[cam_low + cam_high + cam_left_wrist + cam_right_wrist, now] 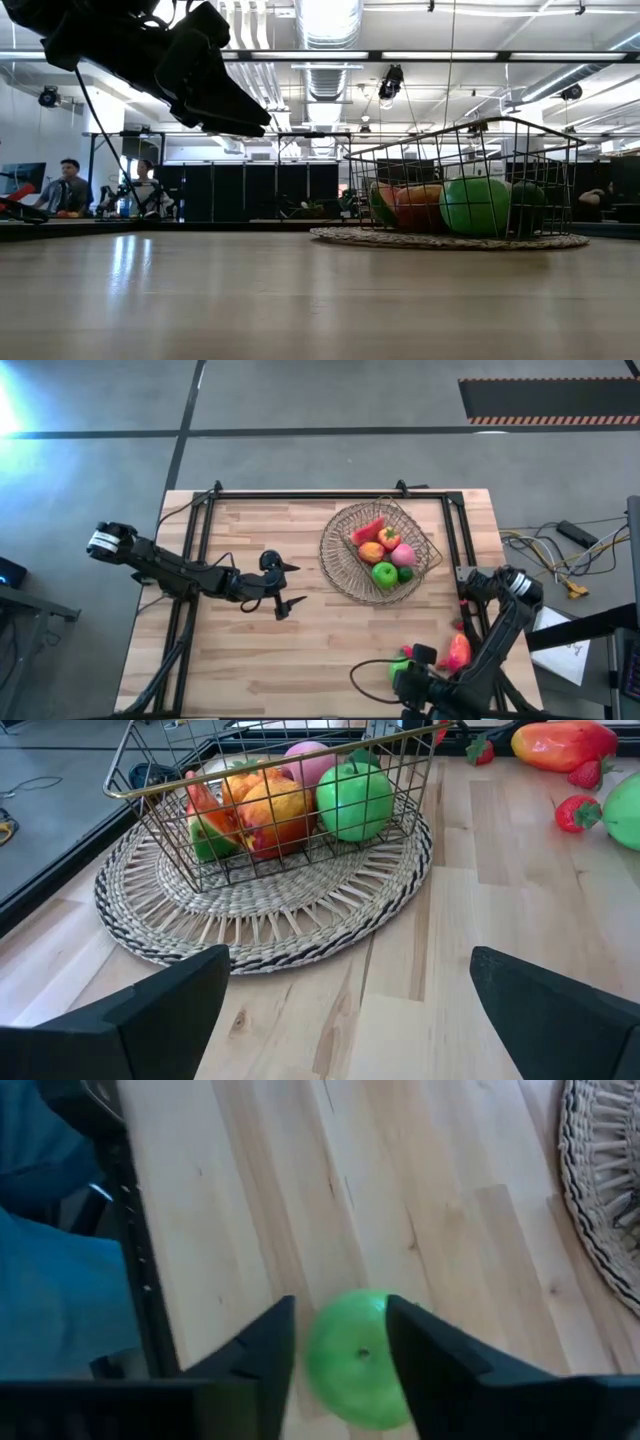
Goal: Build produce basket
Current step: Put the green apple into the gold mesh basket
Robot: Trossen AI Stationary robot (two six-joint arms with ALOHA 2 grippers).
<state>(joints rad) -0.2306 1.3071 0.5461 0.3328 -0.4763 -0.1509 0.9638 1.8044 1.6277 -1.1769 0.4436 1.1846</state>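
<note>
I am above the round green toy apple with my right gripper, its fingers still opening, to carry it into the brown wire basket, while my left gripper is waiting spread left of it.

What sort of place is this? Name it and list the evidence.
Probably a robotics lab or workshop. The low view shows an open ceiling with ducts and strip lights, and people seated at desks behind the table. The high view shows a concrete floor, loose cables and hazard tape.
</note>
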